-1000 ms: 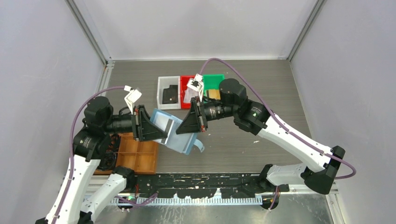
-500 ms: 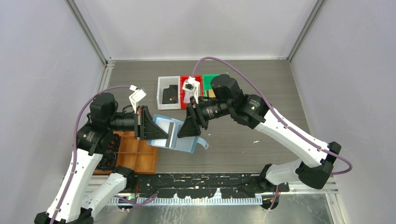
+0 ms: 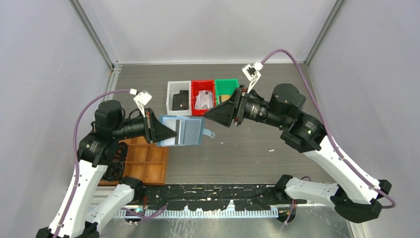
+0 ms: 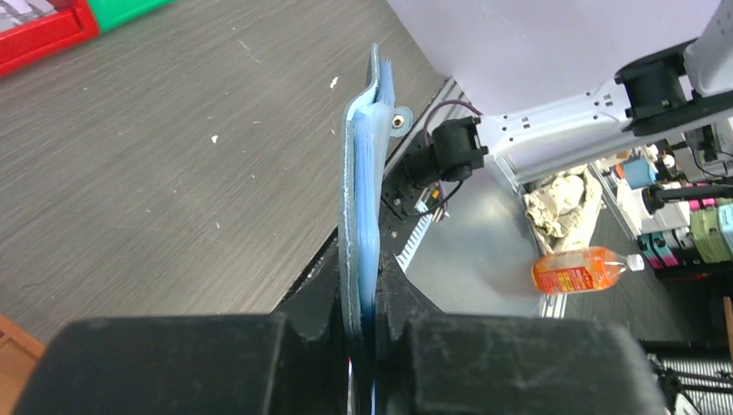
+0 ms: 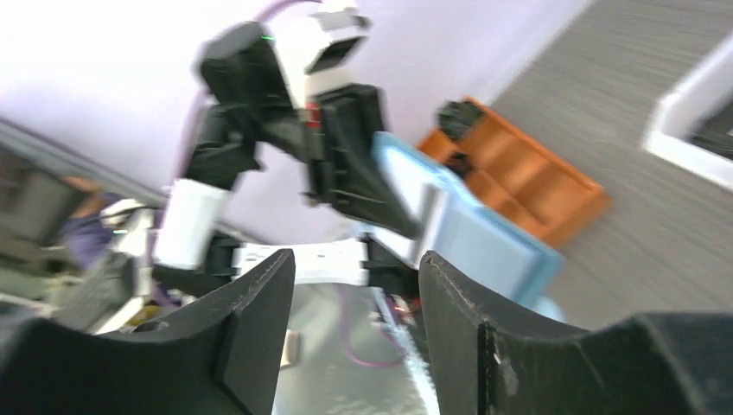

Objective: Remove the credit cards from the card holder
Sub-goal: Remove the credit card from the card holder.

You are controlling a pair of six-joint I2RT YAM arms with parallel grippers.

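**Holder clamped on the left, right fingers wide and empty**

We have the left gripper (image 3: 170,133) closed hard on the card holder (image 3: 189,131), which is held up off the table (image 3: 257,146), broadside to the overhead camera. On the left wrist view we catch the holder edge-on, pinched between both fingers, its small tab (image 4: 398,119) poking out at the far end. A striped card (image 3: 172,122), pale with a dark band, shows in the holder's left half just beside the left fingers. We cannot tell whether more sit behind it.

Over to the right gripper (image 3: 208,115): its fingers are spread apart with nothing between them. It points at the holder from the right, near it but not touching.

Behind them is the row of bins. The white bin (image 3: 171,85) carries a black card (image 3: 181,100), and the red bin (image 3: 199,83) holds pale cards (image 3: 203,101). The green bin (image 3: 226,83) is partly hidden by the right fingers. An orange-brown tray (image 3: 148,161) sits below the left arm
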